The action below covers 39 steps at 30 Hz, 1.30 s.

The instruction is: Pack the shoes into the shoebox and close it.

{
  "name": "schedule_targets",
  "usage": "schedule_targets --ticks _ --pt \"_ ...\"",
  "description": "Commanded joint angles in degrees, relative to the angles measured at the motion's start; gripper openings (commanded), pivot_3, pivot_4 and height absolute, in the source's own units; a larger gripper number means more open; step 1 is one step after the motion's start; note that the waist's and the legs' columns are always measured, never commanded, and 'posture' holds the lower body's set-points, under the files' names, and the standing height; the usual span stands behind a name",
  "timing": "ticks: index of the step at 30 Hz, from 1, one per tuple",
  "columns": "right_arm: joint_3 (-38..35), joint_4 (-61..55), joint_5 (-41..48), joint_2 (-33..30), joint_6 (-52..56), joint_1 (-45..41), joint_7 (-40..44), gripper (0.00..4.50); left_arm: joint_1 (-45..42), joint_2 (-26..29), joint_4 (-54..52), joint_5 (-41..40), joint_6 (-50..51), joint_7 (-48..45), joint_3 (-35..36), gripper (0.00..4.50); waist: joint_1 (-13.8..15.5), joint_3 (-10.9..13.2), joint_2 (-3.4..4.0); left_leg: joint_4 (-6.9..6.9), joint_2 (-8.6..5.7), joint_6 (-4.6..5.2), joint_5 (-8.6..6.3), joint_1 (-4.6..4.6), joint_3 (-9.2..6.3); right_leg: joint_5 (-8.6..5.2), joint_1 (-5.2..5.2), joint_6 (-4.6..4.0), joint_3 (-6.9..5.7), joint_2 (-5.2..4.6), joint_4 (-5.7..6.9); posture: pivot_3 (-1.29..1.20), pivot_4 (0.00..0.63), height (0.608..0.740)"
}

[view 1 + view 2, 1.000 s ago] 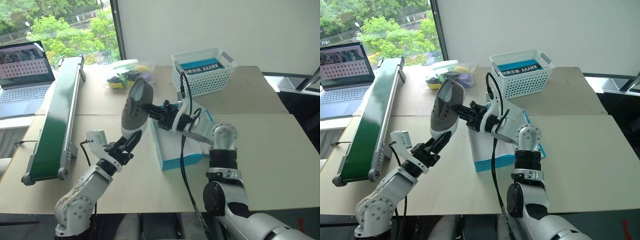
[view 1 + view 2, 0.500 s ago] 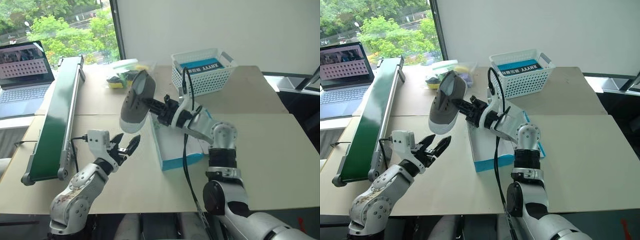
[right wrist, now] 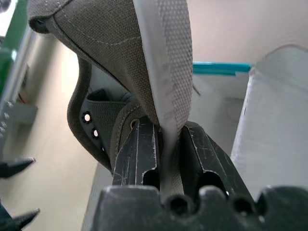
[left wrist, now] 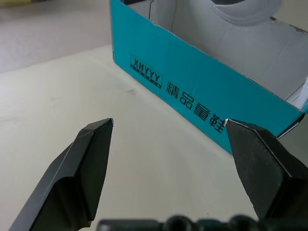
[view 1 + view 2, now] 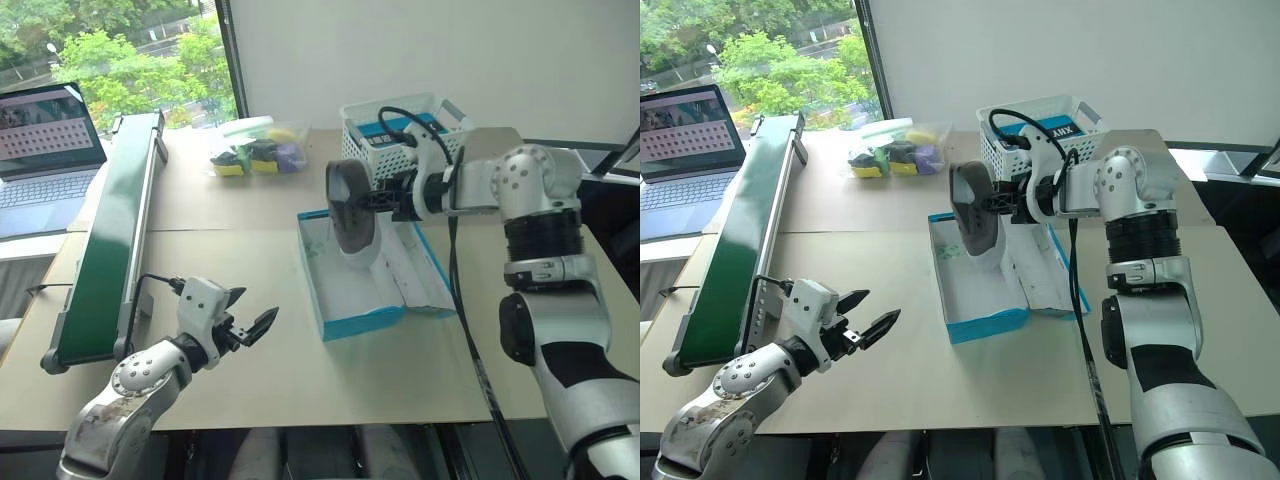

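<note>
One grey shoe [image 5: 349, 205] with a white sole hangs on end over the open blue shoebox [image 5: 355, 322], its lower end down inside the box. My right gripper [image 5: 377, 198] is shut on the shoe's fabric edge [image 3: 166, 96] near the eyelets. The box's lid [image 5: 428, 262] lies open to the right, white side up. My left gripper [image 5: 252, 324] is open and holds nothing, low over the table to the left of the box. In the left wrist view its fingers [image 4: 91, 163] point at the box's printed blue wall [image 4: 192, 91].
A white lattice basket [image 5: 445, 112] with a blue box in it stands behind the shoebox. A green conveyor [image 5: 110, 230] runs along the left, with a laptop [image 5: 45, 135] beyond it. A clear bag of coloured items [image 5: 250, 150] lies at the back.
The left gripper let go of the shoe, opened and sank back to the left. The right gripper swung the shoe to the right, turned it and brought it over the shoebox.
</note>
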Motion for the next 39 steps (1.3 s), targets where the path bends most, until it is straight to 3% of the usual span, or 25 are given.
schedule_targets --ticks 1,7,19,21,24,28,32,39 --pt "4.1 1.9 -5.2 0.9 -1.8 0.6 2.8 0.26 -0.6 -1.3 -0.8 2.2 -2.1 -0.3 -1.9 3.99 0.2 0.0 0.0 0.01 -0.02 0.0 0.0 -0.01 0.0 0.0 -0.01 0.01 0.0 -0.02 0.0 0.0 0.15 0.739" --pt "7.6 8.6 -12.0 3.4 -6.8 1.2 6.5 0.26 0.3 -2.2 -1.6 4.0 -2.5 -0.4 -2.4 3.99 0.5 0.0 -0.01 0.05 -0.06 0.0 0.0 -0.08 -0.03 0.01 -0.06 0.02 -0.04 -0.08 0.03 0.0 0.15 0.739" --pt "7.0 21.3 -22.2 7.2 -15.8 -2.6 11.9 0.26 2.1 -3.8 -3.9 5.1 -1.8 0.3 -1.9 3.99 0.2 0.0 0.0 0.08 -0.06 0.0 0.0 0.01 -0.04 0.01 0.0 0.01 -0.03 -0.07 0.09 0.0 0.15 0.739" --pt "5.7 22.6 -23.0 7.9 -16.7 -3.2 11.6 1.23 2.1 -3.9 -4.0 5.2 -1.7 0.3 -1.8 4.06 0.2 0.0 0.0 0.09 -0.05 0.0 0.0 0.03 -0.04 0.01 0.02 0.01 -0.04 -0.06 0.09 0.0 0.15 0.739" --pt "3.1 23.4 -23.1 8.9 -17.0 -4.5 11.4 2.04 2.2 -4.1 -4.0 5.3 -1.7 0.4 -1.6 4.06 0.3 0.0 0.0 0.1 -0.06 0.0 0.0 0.02 -0.04 0.02 0.01 0.01 -0.04 -0.06 0.1 0.0 0.15 0.739" --pt "1.3 22.4 -24.0 9.5 -18.7 -6.1 10.9 3.48 1.9 -4.5 -4.0 5.6 -2.0 0.8 -0.8 4.06 0.3 0.0 0.0 0.09 -0.07 0.0 0.0 -0.01 -0.05 0.02 -0.03 0.01 -0.04 -0.08 0.1 0.0 0.15 0.739" --pt "-0.1 19.8 -24.7 9.9 -20.1 -7.1 10.7 3.48 1.3 -4.9 -3.5 6.2 -2.3 1.9 1.0 4.06 0.3 0.0 0.0 0.1 -0.07 -0.01 0.0 -0.01 -0.06 0.02 -0.02 0.01 -0.05 -0.07 0.11 0.0 0.15 0.739" --pt "-2.2 6.7 -24.9 9.4 -28.4 -5.7 11.8 3.48 -2.4 -9.2 0.6 12.0 -5.9 13.6 13.9 4.06 0.2 0.0 0.0 0.09 -0.05 -0.01 0.0 -0.01 -0.07 0.02 -0.05 0.01 -0.05 -0.06 0.12 0.0 0.15 0.739"
